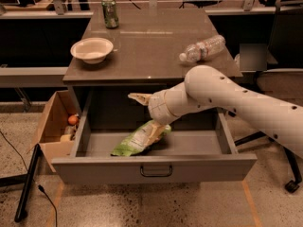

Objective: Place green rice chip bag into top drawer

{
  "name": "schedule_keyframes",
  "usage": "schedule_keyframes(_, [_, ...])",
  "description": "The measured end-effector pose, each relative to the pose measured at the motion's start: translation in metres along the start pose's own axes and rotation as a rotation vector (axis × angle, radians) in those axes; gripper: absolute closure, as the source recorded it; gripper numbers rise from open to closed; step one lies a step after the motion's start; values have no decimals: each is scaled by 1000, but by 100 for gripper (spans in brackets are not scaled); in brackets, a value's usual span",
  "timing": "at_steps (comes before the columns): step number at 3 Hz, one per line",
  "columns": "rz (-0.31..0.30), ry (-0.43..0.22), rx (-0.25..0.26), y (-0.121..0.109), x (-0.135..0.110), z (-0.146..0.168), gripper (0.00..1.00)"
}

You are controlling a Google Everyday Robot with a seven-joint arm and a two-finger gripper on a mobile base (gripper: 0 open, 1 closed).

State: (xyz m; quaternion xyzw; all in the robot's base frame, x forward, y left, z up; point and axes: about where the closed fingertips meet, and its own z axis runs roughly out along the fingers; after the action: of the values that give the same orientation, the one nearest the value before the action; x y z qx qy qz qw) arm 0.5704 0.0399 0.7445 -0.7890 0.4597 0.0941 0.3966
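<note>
The green rice chip bag (138,140) lies flat on the floor of the open top drawer (156,167), left of its middle, with its right end under my wrist. My gripper (146,111) hangs just above the bag's right end, inside the drawer opening under the table edge. Its jaws are spread: one finger (137,97) points left and up, and the other points down toward the bag. The gripper holds nothing. My white arm reaches in from the right.
On the table top (151,56) stand a white bowl (92,49), a green soda can (110,12) and a lying plastic bottle (202,48). A brown cardboard box (54,126) with small items sits left of the drawer. A chair base (289,183) is at the right.
</note>
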Motion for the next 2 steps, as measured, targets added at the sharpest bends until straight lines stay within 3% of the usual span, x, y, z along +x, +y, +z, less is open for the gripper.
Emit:
schedule_keyframes(1, [42, 12, 37, -9, 3, -24, 41])
schedule_keyframes(2, [90, 51, 44, -3, 11, -53, 64])
